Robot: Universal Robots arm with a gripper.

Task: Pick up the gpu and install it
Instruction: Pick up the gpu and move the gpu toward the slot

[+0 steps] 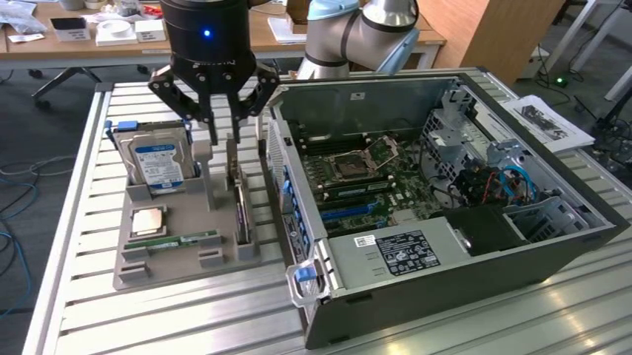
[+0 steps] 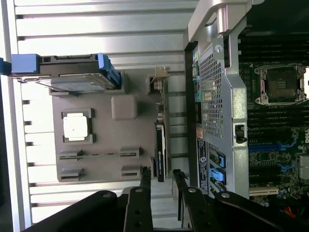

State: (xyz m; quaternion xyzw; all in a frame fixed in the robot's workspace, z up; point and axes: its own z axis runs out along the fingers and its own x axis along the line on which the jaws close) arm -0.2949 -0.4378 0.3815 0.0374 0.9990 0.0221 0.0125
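One slatted metal table (image 1: 148,318) beneath the gpu (image 1: 239,207); desk (image 1: 40,46) behind.

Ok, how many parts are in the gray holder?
4: hard drive standing upright, processor chip lying flat, memory stick on its long edge, graphics card on edge nearest the case.

A gripper (image 1: 224,137) is shown hanging over a grey holder (image 1: 163,262), its fingers parted. Directly beneath the gap, the gpu (image 1: 239,200) is stood on edge in a slot. Just beside one finger, the way is narrowed by the perforated wall of the computer case (image 1: 281,159). Beside the other finger, a grey post (image 1: 203,159) and then an upright hard drive (image 1: 158,159) are found. Above the holder, open air is left. Beyond the wall, the case is laid open from above, and the motherboard (image 1: 371,174) is exposed.
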